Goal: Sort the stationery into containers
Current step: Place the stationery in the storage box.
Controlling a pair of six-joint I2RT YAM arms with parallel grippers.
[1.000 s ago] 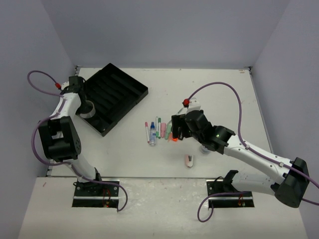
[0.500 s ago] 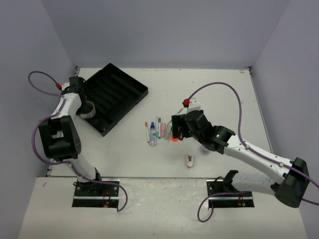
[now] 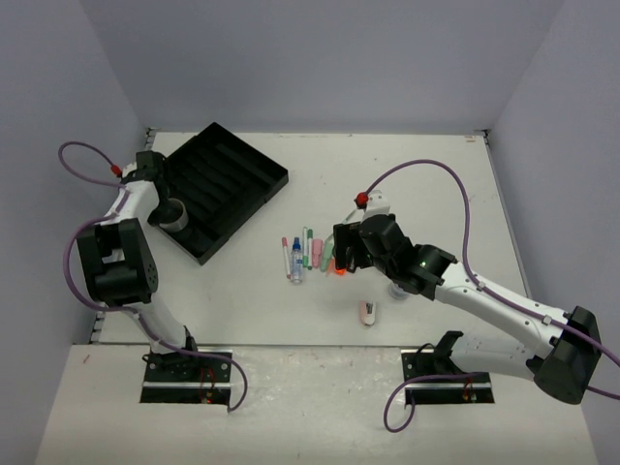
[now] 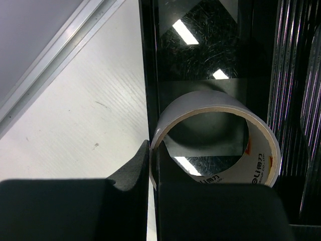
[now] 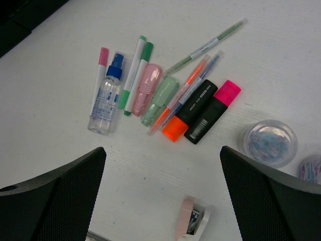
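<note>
**Left claw** (image 4: 151, 150): clenched on the wall of the tape ring (image 4: 208, 100), with one finger outside the ring and one inside. The ring is over the end compartment of the black tray (image 3: 232, 165), close against that compartment's outer wall. Whether it touches the compartment floor cannot be determined.

**Mid-table** (image 5: 281, 60): the pens and markers lie side by side in a loose row. In the right wrist view, from left:
- a pink-capped pen (image 5: 99, 75)
- two green-capped pens (image 5: 136, 73)
- a pink stubby marker (image 5: 145, 88)
- a green stubby marker (image 5: 160, 98)
- an orange-capped black marker (image 5: 190, 110)
- a pink-capped black marker (image 5: 213, 110)

**Right claw** (image 5: 161, 149): released, with the fingers spread wide. It hangs above the right end of the row and touches none of the items. The pink-white stapler piece (image 5: 193, 223) lies between the two fingers, below the row.

**Right of the row:** a round jar (image 5: 267, 143) stands just beside the pink-capped black marker, outside the claw's span.
</note>
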